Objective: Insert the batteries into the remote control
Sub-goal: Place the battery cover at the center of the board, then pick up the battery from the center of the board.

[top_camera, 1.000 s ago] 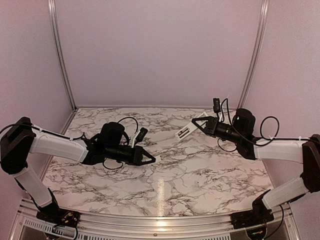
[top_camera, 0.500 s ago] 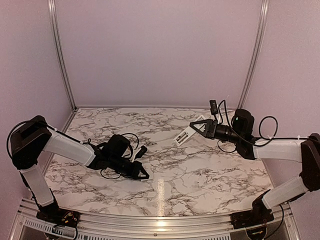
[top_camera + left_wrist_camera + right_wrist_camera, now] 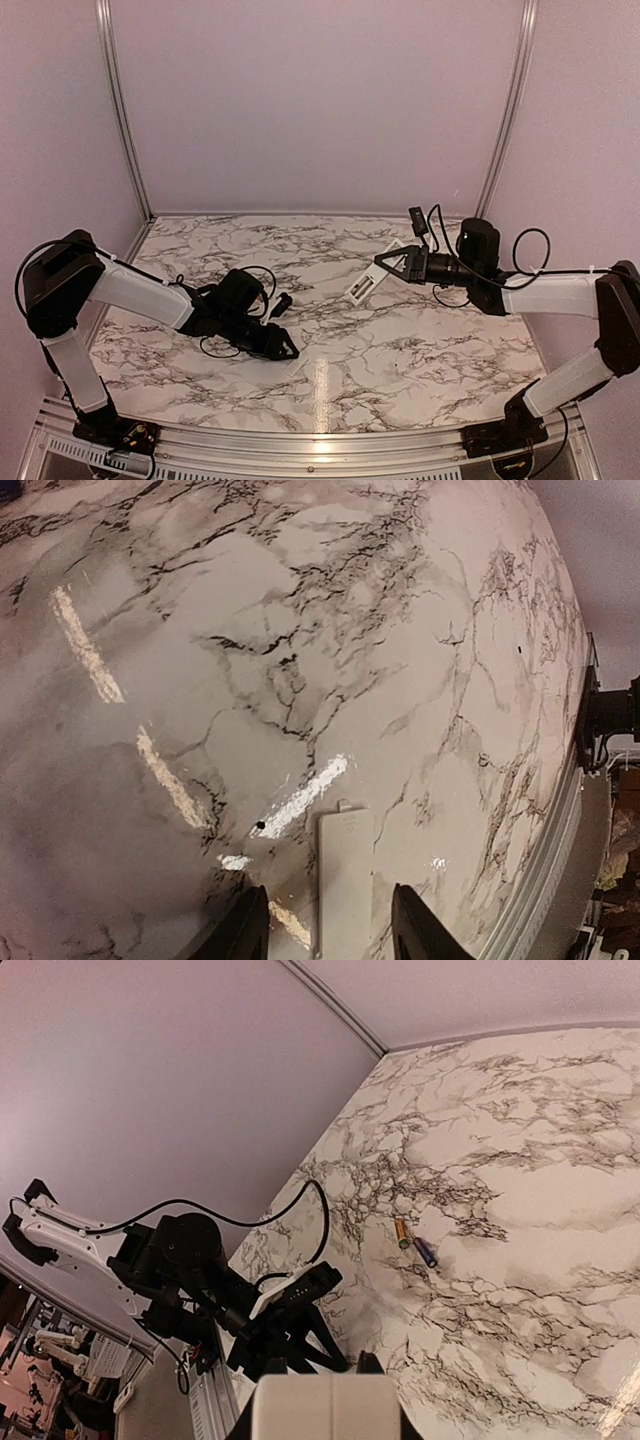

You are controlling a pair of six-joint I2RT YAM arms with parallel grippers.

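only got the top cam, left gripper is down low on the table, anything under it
observer: Yes. A cover plate lies flat on the table, between the open fingers of the left gripper, touching neither.
operator: cant find the batteries from up here
observer: The right wrist view shows two batteries lying close together on the table.
operator: same kind
observer: Too small to tell. One looks yellowish, the other blue.

The left gripper [image 3: 292, 351] reaches low, its fingers a little apart. The right gripper [image 3: 382, 262] is up high and pinches the remote control [image 3: 365, 283].
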